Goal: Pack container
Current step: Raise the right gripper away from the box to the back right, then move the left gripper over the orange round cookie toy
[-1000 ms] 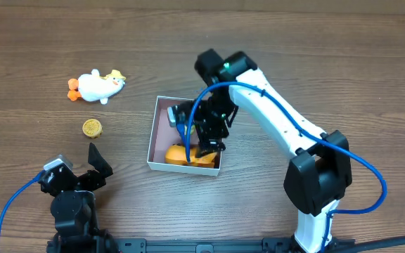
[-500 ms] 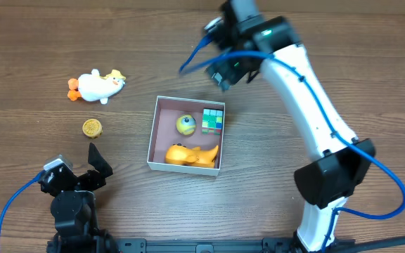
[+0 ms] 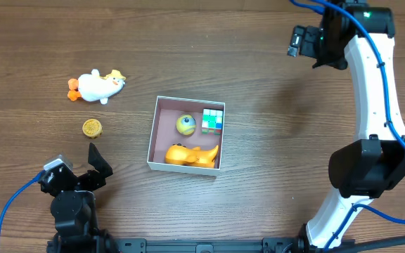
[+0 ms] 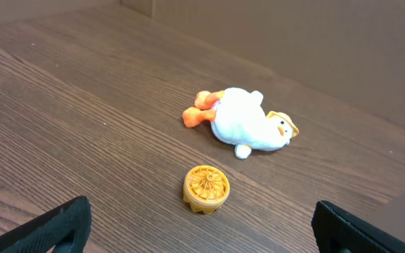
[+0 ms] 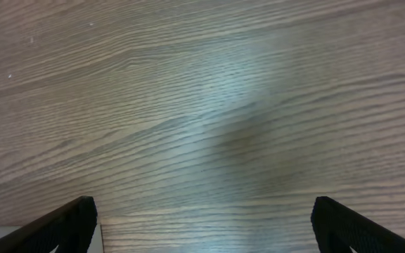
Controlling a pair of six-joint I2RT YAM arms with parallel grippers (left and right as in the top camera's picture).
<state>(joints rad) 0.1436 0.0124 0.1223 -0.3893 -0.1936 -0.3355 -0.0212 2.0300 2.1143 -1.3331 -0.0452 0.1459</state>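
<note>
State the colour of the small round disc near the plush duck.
Golden orange; the disc shows best in the left wrist view.

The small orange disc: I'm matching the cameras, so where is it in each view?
Overhead: orange disc left of centre, left of the container.
Left wrist: the disc sits lower centre.
Right wrist: not in it.
Shared landmark: white plush duck, beyond the disc, overhead and left wrist.

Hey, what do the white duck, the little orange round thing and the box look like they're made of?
White duck: probably plush fabric, matte, soft rounded outline.
Orange round piece: likely moulded plastic, ribbed top, slight sheen.
Container: looks like thin cardboard, matte white walls; not certain.
</note>
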